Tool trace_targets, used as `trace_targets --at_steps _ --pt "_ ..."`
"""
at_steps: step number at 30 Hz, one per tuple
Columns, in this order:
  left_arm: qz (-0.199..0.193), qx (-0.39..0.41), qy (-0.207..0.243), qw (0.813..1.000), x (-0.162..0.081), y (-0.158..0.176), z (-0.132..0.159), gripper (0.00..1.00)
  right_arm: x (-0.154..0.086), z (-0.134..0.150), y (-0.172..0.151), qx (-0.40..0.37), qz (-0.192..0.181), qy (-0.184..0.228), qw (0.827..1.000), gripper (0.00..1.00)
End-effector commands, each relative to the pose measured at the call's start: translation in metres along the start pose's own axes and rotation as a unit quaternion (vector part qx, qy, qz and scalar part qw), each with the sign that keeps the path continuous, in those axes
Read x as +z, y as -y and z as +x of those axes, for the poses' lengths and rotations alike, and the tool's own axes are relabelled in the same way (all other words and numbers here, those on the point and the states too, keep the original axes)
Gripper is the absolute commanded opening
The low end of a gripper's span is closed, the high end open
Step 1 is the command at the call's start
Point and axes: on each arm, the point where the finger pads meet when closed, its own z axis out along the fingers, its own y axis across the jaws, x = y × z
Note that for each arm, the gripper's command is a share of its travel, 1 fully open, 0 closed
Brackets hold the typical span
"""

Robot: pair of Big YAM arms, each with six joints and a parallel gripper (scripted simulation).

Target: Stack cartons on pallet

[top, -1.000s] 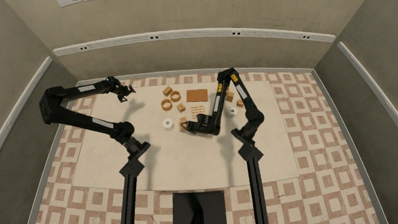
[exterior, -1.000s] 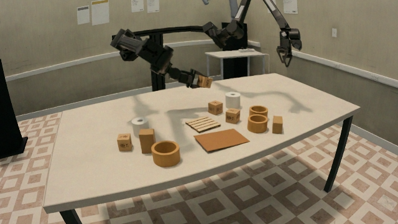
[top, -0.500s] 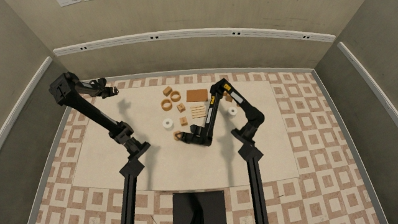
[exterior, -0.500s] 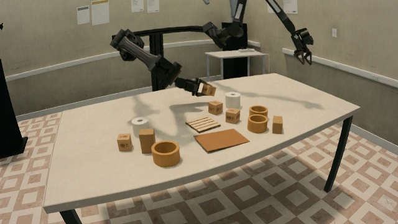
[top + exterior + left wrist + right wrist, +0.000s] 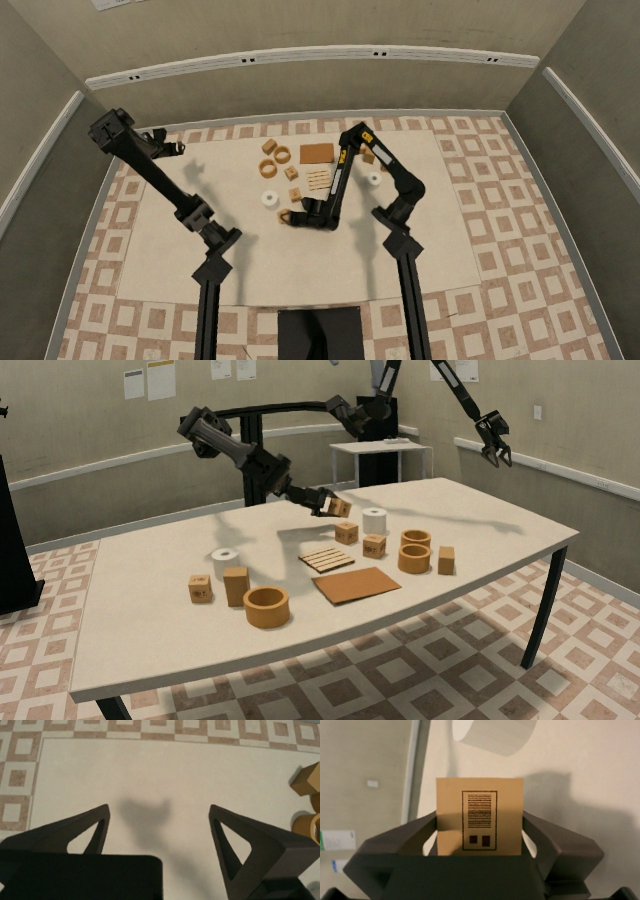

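Across the bench [image 5: 300,270] [image 5: 150,650] [image 5: 161,768] [image 5: 585,752], the top looks pale, smooth and hard. Off near the short edge on the left arm's side, the left gripper [image 5: 180,148] [image 5: 503,465] [image 5: 159,809] hangs wide with nothing in it. A flat brown sheet [image 5: 316,153] [image 5: 355,585] lies by the long edge away from the arm posts. Next to it, nearer the middle, sits the pallet [image 5: 318,172] [image 5: 326,559], made of thin wooden slats, with no carton on it yet. Round orange rings, matt white rolls with holes, and plain brown blocks stand toward both short edges.

The four cartons are small brown cubes with dark print. One carton [image 5: 295,195] [image 5: 346,533] and another carton [image 5: 291,173] [image 5: 374,546] sit beside the pallet, on the left arm's side. A far carton [image 5: 200,590] is toward the short edge on the right arm's side. The held carton [image 5: 282,216] [image 5: 341,508] [image 5: 479,816] is up and tilted, pinched in the right gripper [image 5: 285,217] [image 5: 339,506] [image 5: 479,810].

It is probably light and stiff, like a little card box, but its smooth sides could slip. Best to squeeze two flat sides, halfway up, gently, and leave the number side free.
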Motion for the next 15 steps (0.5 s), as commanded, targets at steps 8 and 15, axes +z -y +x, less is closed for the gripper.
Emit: trace_targets --at_steps 8,15 --pt "-0.011 0.018 0.022 1.0 0.0097 -0.0184 -0.0217 1.0 -0.0103 0.0021 -0.0199 -0.234 0.034 -0.11 0.965 0.5" --pt "-0.011 0.018 0.022 1.0 0.0097 -0.0184 -0.0217 1.0 -0.0037 -0.0023 -0.0188 -0.374 0.085 -0.173 0.907 0.5"
